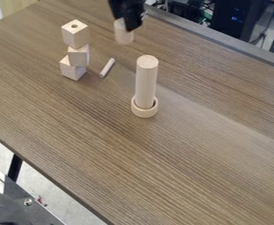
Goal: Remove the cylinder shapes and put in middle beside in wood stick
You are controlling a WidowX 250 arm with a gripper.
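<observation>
At the top of the camera view, the black gripper (pixel 128 19) hangs over a short, pale wooden cylinder (pixel 124 36) and hides part of its top. The gripper holds it above the table. A thin wood stick (pixel 107 68) lies flat and slanted on the table, below and left of that cylinder. A tall wooden cylinder (pixel 146 83) stands upright inside a low, round wooden ring (pixel 144 111), to the right of the stick.
Left of the stick, wooden blocks are stacked unevenly, with a drilled block (pixel 75 36) on top. The brown table (pixel 180 162) has a raised dark edge along its upper right side. Dark equipment and cables lie beyond that edge.
</observation>
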